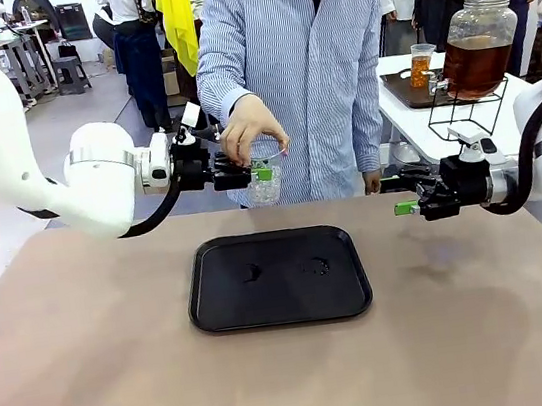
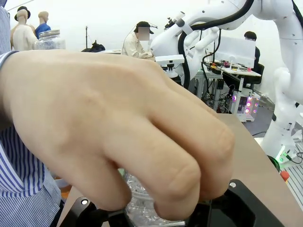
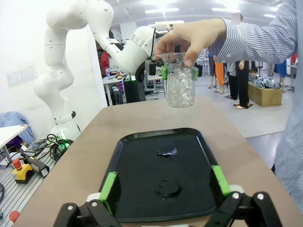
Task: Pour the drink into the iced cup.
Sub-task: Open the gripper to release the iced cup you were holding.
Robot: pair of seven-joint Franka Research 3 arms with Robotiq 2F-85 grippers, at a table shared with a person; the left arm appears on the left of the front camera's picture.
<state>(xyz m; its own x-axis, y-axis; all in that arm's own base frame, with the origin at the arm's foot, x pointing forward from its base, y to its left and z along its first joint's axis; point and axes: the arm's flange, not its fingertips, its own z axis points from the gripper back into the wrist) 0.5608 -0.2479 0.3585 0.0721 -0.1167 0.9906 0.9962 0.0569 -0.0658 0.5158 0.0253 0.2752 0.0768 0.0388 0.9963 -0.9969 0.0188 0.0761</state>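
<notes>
Offered from above by the person's fingers, high over the tray, for handover to the left hand, pads flanking the iced cup, clamped on it; right hand spread, empty, well apart from the drink in the far jar.

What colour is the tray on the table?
Black: the tray is glossy black with small wet patches, clearest in the right wrist view.
</notes>
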